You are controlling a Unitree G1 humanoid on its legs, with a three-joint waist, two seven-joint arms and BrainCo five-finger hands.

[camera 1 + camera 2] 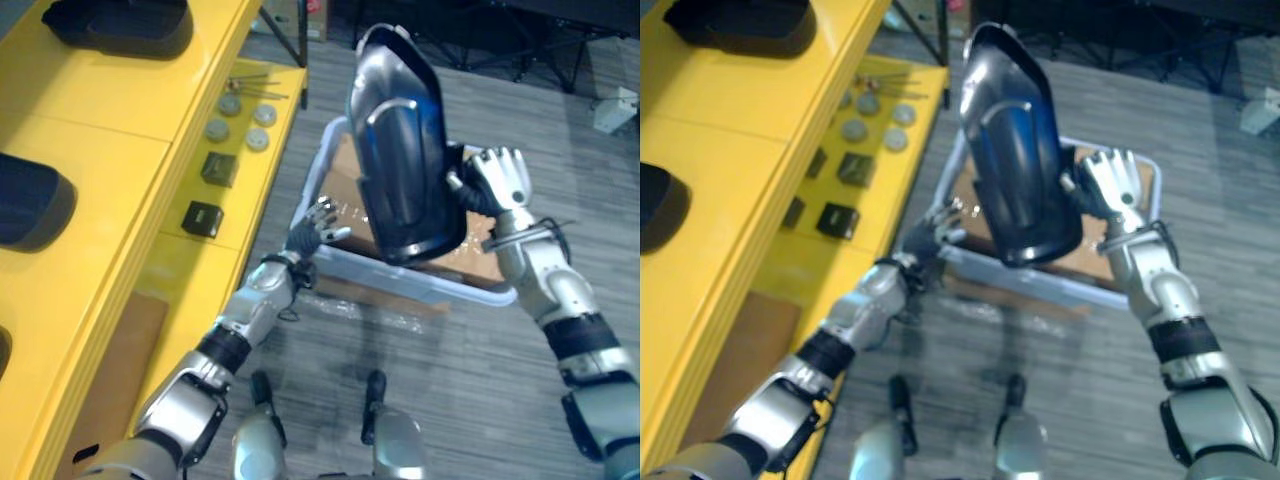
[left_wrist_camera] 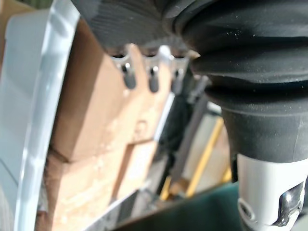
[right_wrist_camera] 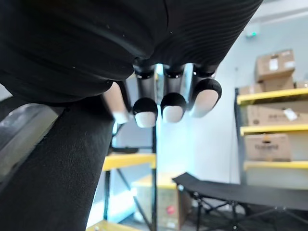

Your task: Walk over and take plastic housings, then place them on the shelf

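Note:
A large glossy black plastic housing [image 1: 400,150] is held upright in the air above a pale grey crate [image 1: 420,282] lined with cardboard. My right hand [image 1: 500,178] is at the housing's right edge, thumb pinched on it and fingers spread behind it. The right wrist view shows the housing's dark surface [image 3: 53,168] to the lower left of that hand's fingertips [image 3: 168,103]. My left hand [image 1: 315,228] hovers open by the crate's left rim, apart from the housing. Its fingers [image 2: 151,79] point over the cardboard [image 2: 91,120]. Three more black housings [image 1: 120,25] [image 1: 30,200] lie on top of the yellow shelf [image 1: 110,150].
The shelf's lower level carries round grey discs [image 1: 240,120] and four small black blocks [image 1: 218,168] [image 1: 203,217]. Dark stands [image 1: 450,40] rise from the grey floor behind the crate. Further off are a black cot [image 3: 240,192] and racks of cardboard boxes [image 3: 269,144].

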